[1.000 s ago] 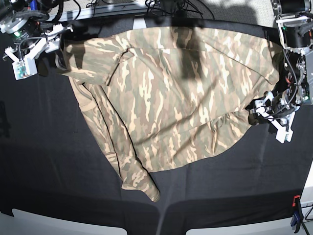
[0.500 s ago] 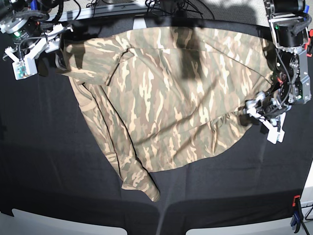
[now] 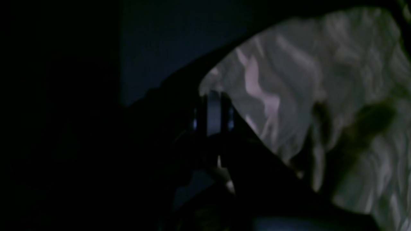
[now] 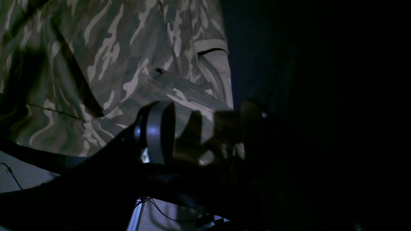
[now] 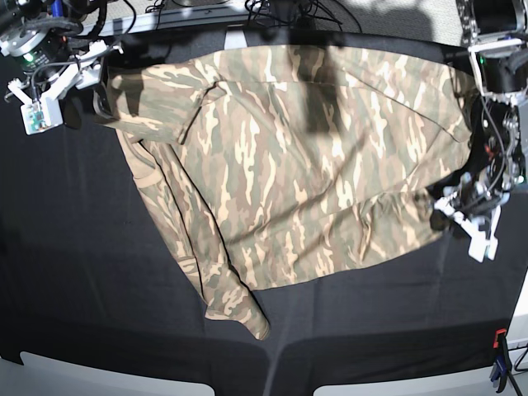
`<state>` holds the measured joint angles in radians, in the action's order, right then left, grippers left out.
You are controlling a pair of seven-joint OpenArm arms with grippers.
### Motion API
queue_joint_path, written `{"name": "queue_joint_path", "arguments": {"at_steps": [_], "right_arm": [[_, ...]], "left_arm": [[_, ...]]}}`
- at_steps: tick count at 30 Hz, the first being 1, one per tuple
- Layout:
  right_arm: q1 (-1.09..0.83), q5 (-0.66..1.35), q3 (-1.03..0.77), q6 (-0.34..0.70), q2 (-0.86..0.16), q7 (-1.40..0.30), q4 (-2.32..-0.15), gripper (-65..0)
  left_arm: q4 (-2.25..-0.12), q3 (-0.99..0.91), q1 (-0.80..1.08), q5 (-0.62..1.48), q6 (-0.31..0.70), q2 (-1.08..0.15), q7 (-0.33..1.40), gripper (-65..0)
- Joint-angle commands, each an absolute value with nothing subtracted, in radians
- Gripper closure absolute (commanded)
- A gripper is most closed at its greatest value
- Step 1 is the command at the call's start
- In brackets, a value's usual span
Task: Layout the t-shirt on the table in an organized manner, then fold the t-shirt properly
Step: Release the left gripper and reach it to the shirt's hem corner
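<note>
The t-shirt (image 5: 289,157) is lying mostly spread across the table (image 5: 82,272), but one side is bunching into a long fold running toward the near edge, so I'm judging the layout only partly done and no folding begun. My left gripper (image 5: 452,210) is clenching the shirt's edge, as far as that dark wrist view lets me say. My right gripper (image 5: 92,78) is sitting released at the far corner.

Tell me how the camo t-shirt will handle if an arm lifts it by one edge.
The t-shirt is probably floppy: it lies wrinkled and folded over on the table. It looks thin, so likely light. Lifted, it would probably sag and drag rather than hold its shape.
</note>
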<state>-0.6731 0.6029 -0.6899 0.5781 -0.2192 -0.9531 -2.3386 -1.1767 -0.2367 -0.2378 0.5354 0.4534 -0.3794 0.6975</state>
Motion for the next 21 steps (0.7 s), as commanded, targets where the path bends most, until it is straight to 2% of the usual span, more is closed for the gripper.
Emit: {"name": "queue_joint_path", "arguments": {"at_steps": [1, 6, 8, 16, 21], "right_arm": [[-0.677, 0.614, -0.696, 0.575, -0.229, -0.927, -2.356, -31.9], [-0.677, 0.614, -0.696, 0.575, -0.229, -0.926, -2.356, -31.9], [-0.677, 0.614, -0.696, 0.575, -0.229, -0.921, -2.356, -31.9], [-0.676, 0.614, -0.696, 0.575, -0.224, -0.898, -2.356, -31.9], [-0.677, 0.613, -0.696, 0.575, -0.224, -0.907, -2.356, -31.9]], "left_arm": [[-1.191, -0.241, -0.276, 0.550, 0.457, -0.397, 0.653, 0.0], [-1.190, -0.240, -0.335, 0.467, 0.453, -0.397, 0.544, 0.0], [-1.188, -0.226, -0.365, 0.427, 0.405, -0.400, 0.530, 0.0], [-1.167, 0.027, -0.480, 0.257, 0.376, -0.419, 0.468, 0.0], [-1.089, 0.191, -0.543, 0.103, 0.241, -0.419, 0.395, 0.0]]}}
